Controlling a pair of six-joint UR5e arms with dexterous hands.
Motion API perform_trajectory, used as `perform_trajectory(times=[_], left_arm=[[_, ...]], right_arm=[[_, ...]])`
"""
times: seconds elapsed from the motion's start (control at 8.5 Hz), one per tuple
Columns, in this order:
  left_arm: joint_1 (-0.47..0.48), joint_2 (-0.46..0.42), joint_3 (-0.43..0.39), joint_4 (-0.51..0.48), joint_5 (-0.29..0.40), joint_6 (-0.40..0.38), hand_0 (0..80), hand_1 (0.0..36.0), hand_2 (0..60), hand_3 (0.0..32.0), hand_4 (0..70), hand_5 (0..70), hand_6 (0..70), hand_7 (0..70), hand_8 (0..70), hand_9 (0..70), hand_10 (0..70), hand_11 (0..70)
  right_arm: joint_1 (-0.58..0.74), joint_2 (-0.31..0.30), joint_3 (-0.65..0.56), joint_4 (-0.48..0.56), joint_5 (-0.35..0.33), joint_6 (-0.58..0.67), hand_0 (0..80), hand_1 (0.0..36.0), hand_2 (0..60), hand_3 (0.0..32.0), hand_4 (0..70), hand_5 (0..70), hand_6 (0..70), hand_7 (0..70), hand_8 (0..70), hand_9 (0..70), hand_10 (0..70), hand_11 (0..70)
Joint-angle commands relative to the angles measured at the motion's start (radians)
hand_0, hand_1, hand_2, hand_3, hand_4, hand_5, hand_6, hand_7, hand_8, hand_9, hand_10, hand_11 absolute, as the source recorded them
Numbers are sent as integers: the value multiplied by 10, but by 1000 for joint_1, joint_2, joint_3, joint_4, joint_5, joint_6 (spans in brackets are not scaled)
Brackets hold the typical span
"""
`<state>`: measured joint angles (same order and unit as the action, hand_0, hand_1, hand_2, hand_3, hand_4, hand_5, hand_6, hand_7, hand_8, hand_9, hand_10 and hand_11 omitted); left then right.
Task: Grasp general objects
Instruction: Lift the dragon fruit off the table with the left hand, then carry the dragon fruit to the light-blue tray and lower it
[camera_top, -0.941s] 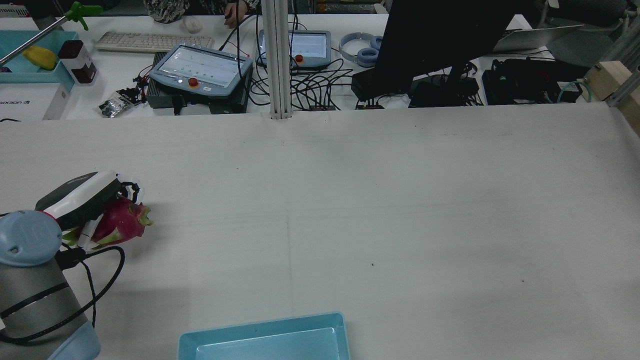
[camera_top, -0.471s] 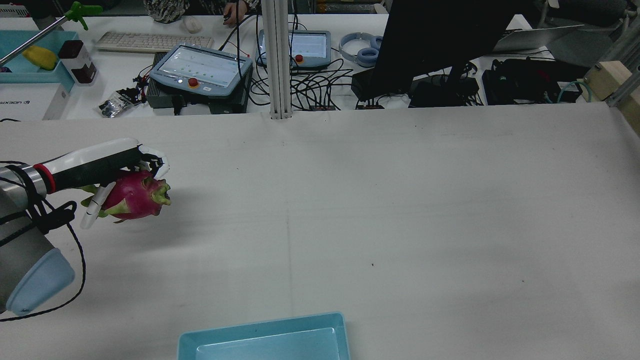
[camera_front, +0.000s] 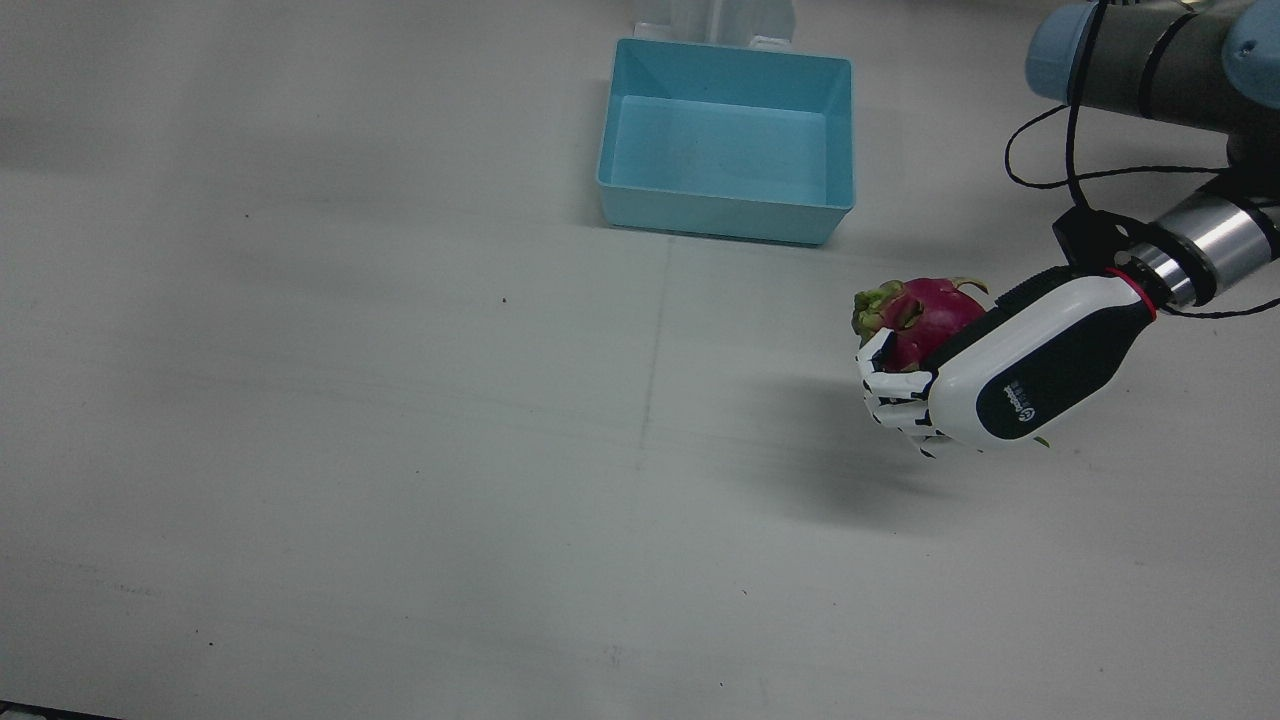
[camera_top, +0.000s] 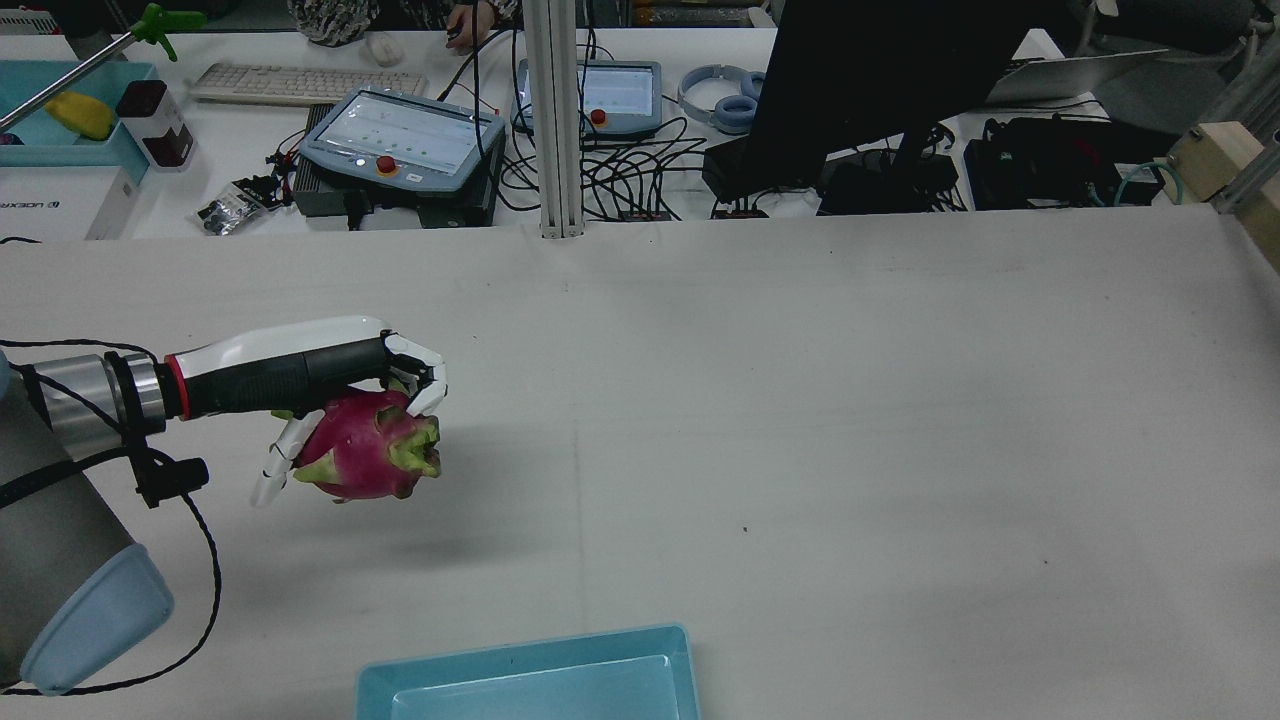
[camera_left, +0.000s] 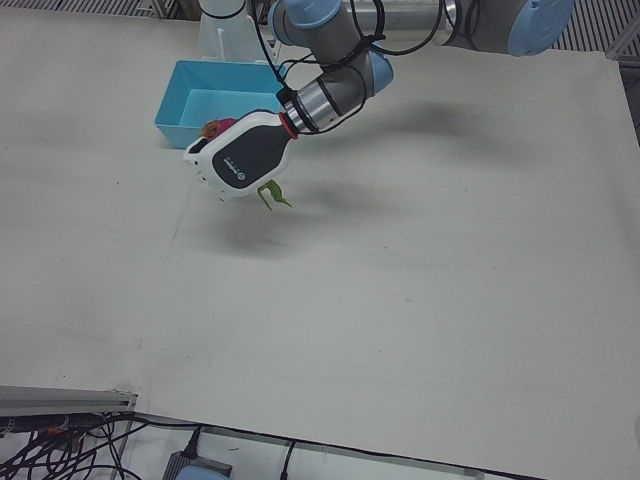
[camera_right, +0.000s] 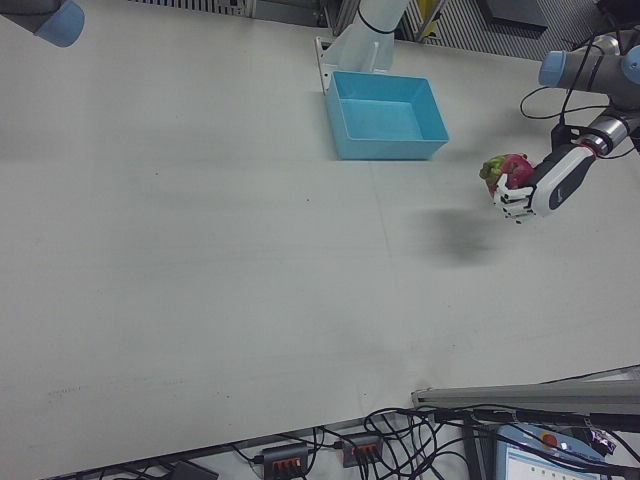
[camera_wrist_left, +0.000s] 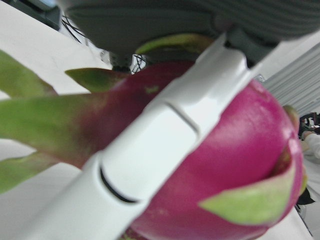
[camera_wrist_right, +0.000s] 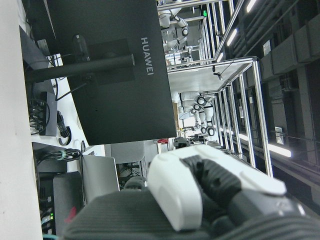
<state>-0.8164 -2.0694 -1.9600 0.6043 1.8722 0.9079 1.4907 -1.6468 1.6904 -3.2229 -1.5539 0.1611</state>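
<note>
A pink dragon fruit with green scales (camera_top: 365, 460) hangs above the white table at its left side in the rear view. My left hand (camera_top: 300, 375) is shut on it from above, with its fingers wrapped round the fruit. The fruit's shadow lies on the table below, so it is lifted clear. The front view shows the hand (camera_front: 1000, 375) and the fruit (camera_front: 925, 315) at the right. The left hand view shows a white finger (camera_wrist_left: 165, 145) across the fruit (camera_wrist_left: 225, 165). My right hand (camera_wrist_right: 210, 190) shows only in part in its own view, with its pose unclear.
A light-blue tray (camera_front: 725, 215) sits near the robot's edge of the table, between the arms, with nothing in it. It also shows in the rear view (camera_top: 520, 660). Monitors, pendants and cables (camera_top: 400, 150) lie beyond the far edge.
My left hand has carried the dragon fruit to the right in the rear view, out from beside the arm and toward the table's middle. The grip is unchanged.
</note>
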Motion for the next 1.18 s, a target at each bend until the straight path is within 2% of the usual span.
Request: perform_trajectory(times=[0.0,0.24,0.59,0.71,0.82,0.94,1.06], left_arm=[[179,-177,-68,121,4,-32,800,360,600,0,700,700,700,700,672,700,519,700],[258,-300,-69,196,-8,-32,800,360,600,0,700,700,700,700,673,700,507,700],[376,-317,-69,196,-5,-30,800,360,600,0,700,700,700,700,657,700,500,700],[423,-304,-86,201,-7,-29,800,360,600,0,700,700,700,700,612,700,462,669],[434,-302,-88,259,-4,-11,800,360,467,0,700,700,662,700,502,637,396,581],[436,-296,-86,291,2,2,800,360,329,0,674,700,541,700,376,519,312,479],[434,-281,-88,301,4,12,800,360,202,0,550,700,354,623,213,326,203,332]], right_arm=[[-1,-1,0,0,0,0,0,0,0,0,0,0,0,0,0,0,0,0],[0,1,0,0,0,0,0,0,0,0,0,0,0,0,0,0,0,0],[0,-1,0,0,2,0,0,0,0,0,0,0,0,0,0,0,0,0],[0,-1,0,0,0,0,0,0,0,0,0,0,0,0,0,0,0,0],[0,-1,0,0,0,0,0,0,0,0,0,0,0,0,0,0,0,0],[0,-1,0,0,0,0,0,0,0,0,0,0,0,0,0,0,0,0],[0,-1,0,0,0,0,0,0,0,0,0,0,0,0,0,0,0,0]])
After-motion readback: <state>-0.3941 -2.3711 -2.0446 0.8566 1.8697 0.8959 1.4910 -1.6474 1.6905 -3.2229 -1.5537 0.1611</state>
